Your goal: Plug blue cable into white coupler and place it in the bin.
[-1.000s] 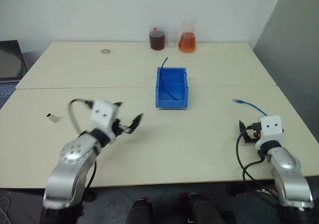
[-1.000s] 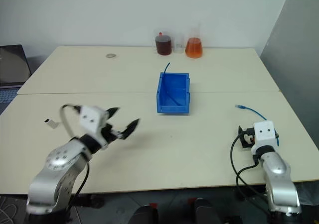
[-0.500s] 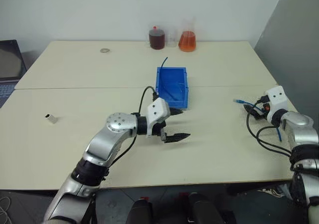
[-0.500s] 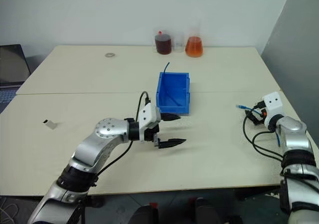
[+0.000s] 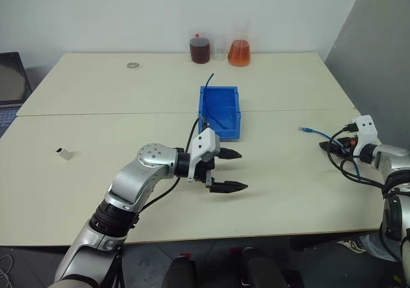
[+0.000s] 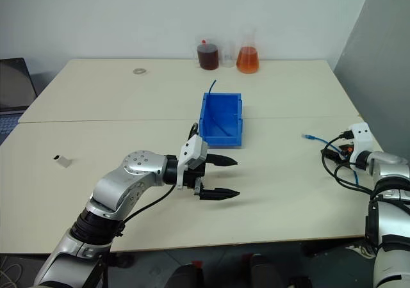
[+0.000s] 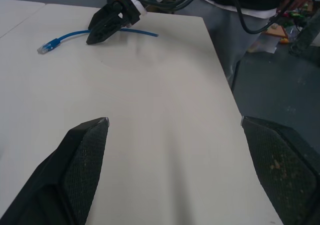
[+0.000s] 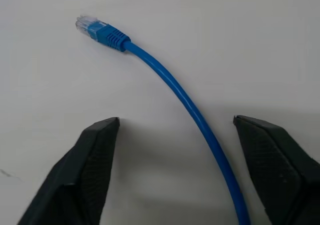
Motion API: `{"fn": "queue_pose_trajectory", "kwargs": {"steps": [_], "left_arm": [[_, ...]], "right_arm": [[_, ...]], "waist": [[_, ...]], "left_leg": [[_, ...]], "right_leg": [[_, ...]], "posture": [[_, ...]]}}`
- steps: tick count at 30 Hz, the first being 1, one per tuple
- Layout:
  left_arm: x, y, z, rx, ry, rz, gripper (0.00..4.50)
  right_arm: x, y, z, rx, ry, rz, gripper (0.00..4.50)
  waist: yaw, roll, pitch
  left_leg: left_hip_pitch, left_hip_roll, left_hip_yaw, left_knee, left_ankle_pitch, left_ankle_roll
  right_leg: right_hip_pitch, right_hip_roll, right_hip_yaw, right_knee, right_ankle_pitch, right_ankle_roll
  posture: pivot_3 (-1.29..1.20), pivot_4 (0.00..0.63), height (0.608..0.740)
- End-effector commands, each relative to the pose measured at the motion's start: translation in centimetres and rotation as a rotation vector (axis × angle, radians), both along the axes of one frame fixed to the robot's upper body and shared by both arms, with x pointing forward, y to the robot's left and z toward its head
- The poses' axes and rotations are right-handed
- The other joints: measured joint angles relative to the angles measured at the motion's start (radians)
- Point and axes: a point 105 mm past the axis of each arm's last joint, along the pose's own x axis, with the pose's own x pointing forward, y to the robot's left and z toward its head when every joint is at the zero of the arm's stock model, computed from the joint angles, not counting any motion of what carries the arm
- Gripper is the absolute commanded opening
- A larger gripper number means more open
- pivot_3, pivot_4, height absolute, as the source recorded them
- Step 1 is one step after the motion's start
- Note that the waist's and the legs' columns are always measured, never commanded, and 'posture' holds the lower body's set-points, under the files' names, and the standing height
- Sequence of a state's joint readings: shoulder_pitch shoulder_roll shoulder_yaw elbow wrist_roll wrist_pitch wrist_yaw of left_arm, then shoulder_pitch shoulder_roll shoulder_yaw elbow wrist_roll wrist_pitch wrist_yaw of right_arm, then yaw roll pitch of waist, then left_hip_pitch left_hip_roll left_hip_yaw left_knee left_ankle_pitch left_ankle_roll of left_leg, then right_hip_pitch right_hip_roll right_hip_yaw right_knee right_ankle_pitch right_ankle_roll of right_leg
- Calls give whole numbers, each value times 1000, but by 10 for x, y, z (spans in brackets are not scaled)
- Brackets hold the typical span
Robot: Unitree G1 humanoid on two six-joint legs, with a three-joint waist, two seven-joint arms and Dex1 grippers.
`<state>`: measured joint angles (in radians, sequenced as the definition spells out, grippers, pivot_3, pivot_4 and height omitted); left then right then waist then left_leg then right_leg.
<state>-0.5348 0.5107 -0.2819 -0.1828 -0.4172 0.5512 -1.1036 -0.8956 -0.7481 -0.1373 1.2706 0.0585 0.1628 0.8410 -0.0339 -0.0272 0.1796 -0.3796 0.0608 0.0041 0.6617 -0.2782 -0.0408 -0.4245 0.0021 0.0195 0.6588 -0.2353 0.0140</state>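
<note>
The blue cable (image 8: 190, 105) lies on the table's right side, its clear plug (image 5: 304, 129) pointing left. My right gripper (image 8: 176, 119) is open and low over the table, one finger on each side of the cable behind the plug, without touching it. The small white coupler (image 5: 63, 152) sits alone at the far left. The bin (image 5: 220, 112) stands in the middle of the table. Just in front of the bin, my left gripper (image 5: 229, 170) is open, empty and pointing to the right. The left wrist view looks across the bare tabletop at the right gripper (image 7: 107, 22) and the plug (image 7: 48, 46).
A short darker blue cable (image 5: 210, 79) sticks up from the bin's far end. Flasks of dark red (image 5: 200, 48) and orange liquid (image 5: 239, 51) stand at the back edge, a small ring (image 5: 133, 64) at the back left, a laptop (image 5: 9, 77) at the left. The table's right edge is close to the cable.
My left arm swung from the table's left to in front of the bin, still open. My right arm reached forward and right until its fingers straddle the cable.
</note>
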Motion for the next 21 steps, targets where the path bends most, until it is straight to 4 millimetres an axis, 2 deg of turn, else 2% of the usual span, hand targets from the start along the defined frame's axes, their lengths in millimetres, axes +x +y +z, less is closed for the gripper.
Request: {"fn": "queue_pose_trajectory", "kwargs": {"steps": [1, 6, 9, 12, 18, 21], "left_arm": [[-4, -3, 14, -18, -45, -37, 4500], [-1, -3, 14, -15, -57, -32, 4500], [7, -3, 17, -29, -85, 11, 4500], [14, -3, 20, -46, -117, 50, 4500], [18, 2, 28, -84, -149, 112, 4500], [15, 22, 31, -100, -141, 205, 4500]], "right_arm": [[-1, -1, 5, 8, -4, 17, 2896], [-1, 0, 4, -13, -2, 37, 1651], [-1, -1, 5, -11, -7, 36, 761], [-4, -3, 5, -9, -8, 42, 57], [-10, -3, 6, -11, -12, 95, 57], [-17, 11, 15, 28, -22, 236, 57]], "waist": [[0, 0, 0], [0, 0, 0], [0, 0, 0], [0, 0, 0], [1, 0, 0], [0, 0, 0]], "left_leg": [[0, 0, 0, 0, 0, 0], [0, 0, 0, 0, 0, 0], [0, 0, 0, 0, 0, 0], [0, 0, 0, 0, 0, 0], [0, 0, 0, 0, 0, 0], [0, 0, 0, 0, 0, 0]], "right_leg": [[0, 0, 0, 0, 0, 0], [0, 0, 0, 0, 0, 0], [0, 0, 0, 0, 0, 0], [0, 0, 0, 0, 0, 0], [0, 0, 0, 0, 2, -3], [0, 0, 0, 0, 2, -3]], "posture": [[0, 150, 740], [0, 150, 740], [0, 150, 740], [0, 150, 740], [0, 150, 740], [0, 150, 740]]}}
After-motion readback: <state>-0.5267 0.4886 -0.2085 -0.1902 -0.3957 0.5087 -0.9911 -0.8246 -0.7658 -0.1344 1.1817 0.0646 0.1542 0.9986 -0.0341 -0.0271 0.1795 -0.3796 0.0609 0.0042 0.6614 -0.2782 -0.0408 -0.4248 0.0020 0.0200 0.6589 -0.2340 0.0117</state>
